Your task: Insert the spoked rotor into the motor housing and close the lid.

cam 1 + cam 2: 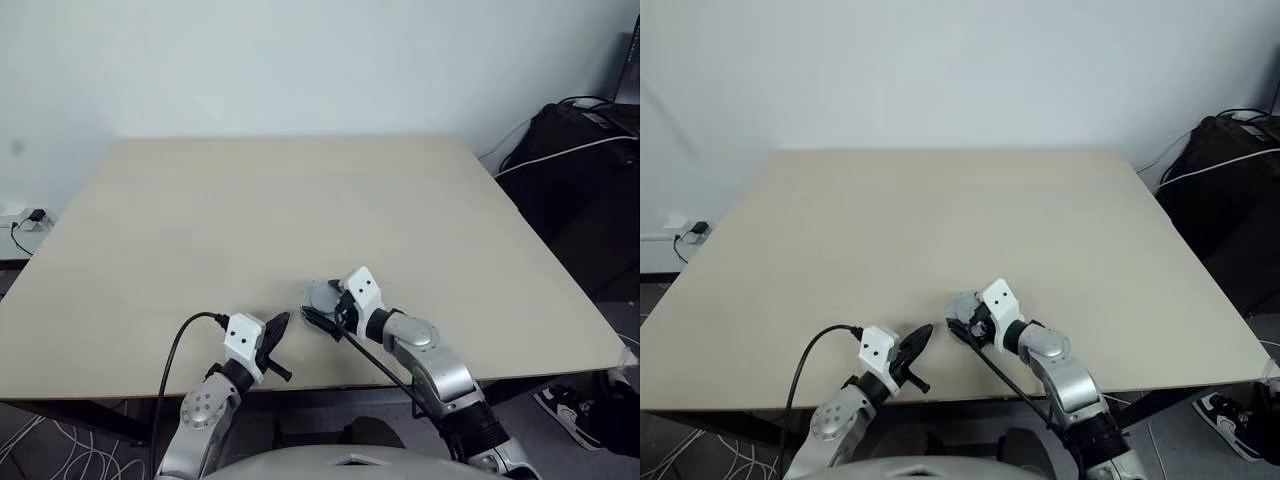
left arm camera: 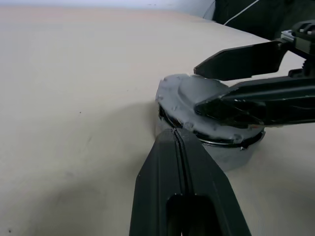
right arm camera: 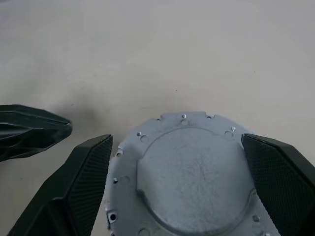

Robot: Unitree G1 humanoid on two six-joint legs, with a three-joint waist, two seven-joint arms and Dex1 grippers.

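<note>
Two hands: both low over the table's (image 1: pixel 300 200) near edge.
Right hand (image 3: pixel 179 191): fingers spread wide, straddling the lid, angled down and leftward.
Left hand (image 2: pixel 177 142): fingers pressed together, tip just beside the lid.
Lid (image 3: pixel 189 172): plain grey face up, on the grey round housing (image 2: pixel 216 142), near the table's near edge.

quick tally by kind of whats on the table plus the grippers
grey lid, lying on a grey round part: 1
grey round part under it: 1
grippers, left gripper and right gripper: 2
total: 4
</note>
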